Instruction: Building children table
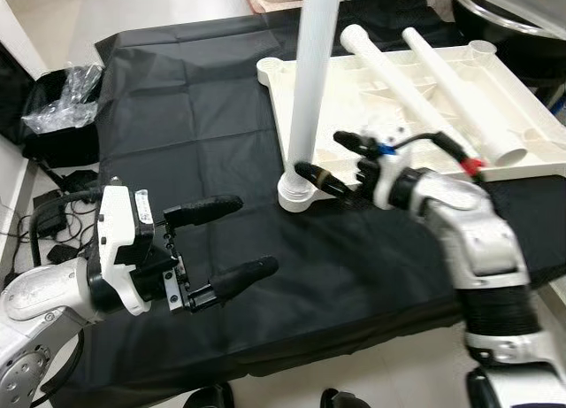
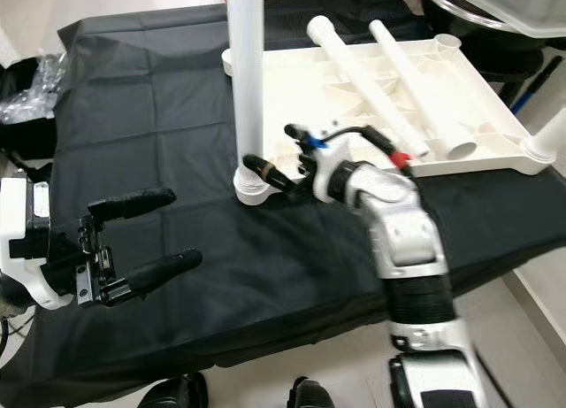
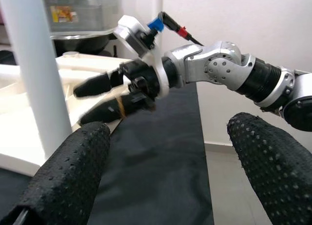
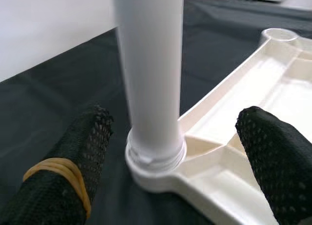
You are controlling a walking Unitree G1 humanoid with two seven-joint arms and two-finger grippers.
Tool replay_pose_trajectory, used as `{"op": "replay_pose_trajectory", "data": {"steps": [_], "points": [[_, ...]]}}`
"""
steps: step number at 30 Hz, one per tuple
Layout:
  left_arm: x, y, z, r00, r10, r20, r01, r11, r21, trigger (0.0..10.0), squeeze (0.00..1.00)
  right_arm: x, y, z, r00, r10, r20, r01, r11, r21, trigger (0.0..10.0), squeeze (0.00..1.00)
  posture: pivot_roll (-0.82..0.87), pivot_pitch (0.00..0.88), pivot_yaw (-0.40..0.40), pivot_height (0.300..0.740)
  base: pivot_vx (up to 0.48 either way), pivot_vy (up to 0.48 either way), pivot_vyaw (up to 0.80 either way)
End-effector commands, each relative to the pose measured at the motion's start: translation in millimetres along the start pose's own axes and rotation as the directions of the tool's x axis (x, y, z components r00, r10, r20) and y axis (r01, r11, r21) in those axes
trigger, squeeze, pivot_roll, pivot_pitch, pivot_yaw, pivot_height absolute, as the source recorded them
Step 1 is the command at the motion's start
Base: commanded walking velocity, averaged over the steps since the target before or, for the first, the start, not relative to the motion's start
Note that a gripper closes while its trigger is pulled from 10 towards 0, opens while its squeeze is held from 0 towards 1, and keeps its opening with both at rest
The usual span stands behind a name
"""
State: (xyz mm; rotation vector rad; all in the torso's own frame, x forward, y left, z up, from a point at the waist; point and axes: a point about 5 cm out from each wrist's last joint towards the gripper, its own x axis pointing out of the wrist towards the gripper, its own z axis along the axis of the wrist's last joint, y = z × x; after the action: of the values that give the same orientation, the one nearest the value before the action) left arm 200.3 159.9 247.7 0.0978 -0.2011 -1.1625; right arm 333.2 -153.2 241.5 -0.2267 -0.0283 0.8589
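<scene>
Two sets of jaws stood spread: the right gripper [image 1: 340,160] flanked the base of the upright leg [image 4: 150,83] socketed in the tabletop [image 1: 522,116] corner, the left gripper [image 1: 221,240] hovered apart over the black-draped surface [image 1: 203,116]. Hollow plastic looked light, stiff and slick, so a low grip near the socket seemed best; two loose legs [image 1: 442,80] lay on the tabletop

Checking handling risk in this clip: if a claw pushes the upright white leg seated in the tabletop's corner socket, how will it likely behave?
The upright leg looks like a stiff, smooth plastic tube, so probably light and slippery to grip. Standing tall in a shallow corner socket, it may lean or pop out under a sideways push. The two loose legs lying on the upturned tabletop would likely roll.
</scene>
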Motion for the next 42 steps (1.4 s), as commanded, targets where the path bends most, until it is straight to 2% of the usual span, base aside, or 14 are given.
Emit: {"op": "replay_pose_trajectory", "data": {"steps": [1,4,5,9,16,21,22,23,29,35,37,40,41,42], "points": [[-1.4,-2.0,-2,1.0,-0.006,-0.007,0.006,1.0,-0.008,10.0,0.0,-0.4,-1.3,-3,1.0,0.022,0.006,-0.022,1.0,0.002,10.0,0.0,0.03,0.213,0.002,0.74,0.0,0.0,0.0],[-0.1,-3.8,-3,1.0,-0.012,-0.007,0.012,1.0,-0.011,10.0,0.0,5.0,-13.7,3,0.999,-0.003,0.035,0.003,1.0,-0.008,10.0,0.0,0.05,0.212,0.001,0.74,0.0,0.0,0.0],[0.1,-3.8,-2,1.0,-0.012,-0.007,0.012,1.0,-0.011,10.0,0.0,11.2,-14.2,8,0.998,0.03,0.056,-0.03,1.0,0.002,10.0,0.0,0.05,0.215,0.002,0.74,0.0,0.0,0.0],[-1.3,-2.9,0,1.0,-0.01,-0.013,0.009,1.0,-0.007,10.0,0.0,25.3,-8.7,14,0.987,0.145,0.063,-0.146,0.989,0.001,10.0,0.0,0.06,0.234,0.004,0.74,0.0,0.0,0.0],[-3.6,-5.4,0,1.0,-0.004,-0.019,0.004,1.0,-0.011,10.0,0.0,38.9,-5.7,16,0.968,0.249,0.034,-0.248,0.968,-0.02,10.0,0.0,0.07,0.247,-0.003,0.74,0.0,0.0,0.0],[-4.4,-6.2,0,1.0,-0.002,-0.022,0.001,1.0,-0.015,10.0,0.0,48.6,-16.0,22,0.981,0.185,0.05,-0.183,0.982,-0.047,10.0,0.0,0.07,0.25,-0.004,0.74,0.0,0.0,0.0],[-4.5,-6.1,0,1.0,-0.001,-0.023,0.0,1.0,-0.015,10.0,0.0,49.6,-18.3,24,0.984,0.169,0.055,-0.167,0.985,-0.048,6.0,0.0,0.07,0.25,-0.004,0.74,0.0,0.0,0.0],[-4.3,-6.2,0,1.0,0.0,-0.023,-0.001,1.0,-0.015,10.0,0.0,49.4,-19.4,25,0.984,0.169,0.062,-0.166,0.985,-0.044,0.0,0.0,0.07,0.254,-0.009,0.74,0.0,0.0,0.0],[-3.7,-5.4,0,1.0,0.003,-0.023,-0.003,1.0,-0.018,10.0,0.0,49.3,-20.1,21,0.987,0.149,0.059,-0.147,0.988,-0.049,0.0,0.0,0.07,0.254,-0.007,0.74,0.0,0.0,0.0],[-3.3,-4.7,0,1.0,0.006,-0.022,-0.006,1.0,-0.016,10.0,0.0,51.5,-15.3,17,0.996,0.05,0.074,-0.046,0.998,-0.05,0.0,0.0,0.06,0.244,-0.007,0.74,0.0,0.0,0.0],[-3.4,-4.2,-1,1.0,0.007,-0.023,-0.008,1.0,-0.011,10.0,0.0,53.9,-6.4,12,0.996,-0.024,0.084,0.026,0.999,-0.024,0.0,0.0,0.06,0.237,-0.012,0.74,0.0,0.0,0.0],[-3.0,-3.8,0,1.0,0.008,-0.017,-0.008,1.0,-0.007,10.0,0.0,56.5,19.8,-1,0.964,-0.26,0.056,0.259,0.966,0.023,0.0,0.0,0.05,0.223,-0.019,0.74,0.0,0.0,0.0],[-3.0,-3.8,0,1.0,0.008,-0.017,-0.008,1.0,-0.007,10.0,0.0,56.5,19.8,-1,0.964,-0.26,0.056,0.259,0.966,0.023,0.0,0.0,0.05,0.223,-0.019,0.74,0.0,0.0,0.0],[-2.2,-3.5,-1,1.0,0.008,-0.014,-0.008,1.0,-0.007,10.0,0.0,51.5,36.5,-13,0.898,-0.44,0.016,0.439,0.897,0.049,0.0,0.0,0.04,0.213,-0.019,0.74,0.0,0.0,0.0]]}}
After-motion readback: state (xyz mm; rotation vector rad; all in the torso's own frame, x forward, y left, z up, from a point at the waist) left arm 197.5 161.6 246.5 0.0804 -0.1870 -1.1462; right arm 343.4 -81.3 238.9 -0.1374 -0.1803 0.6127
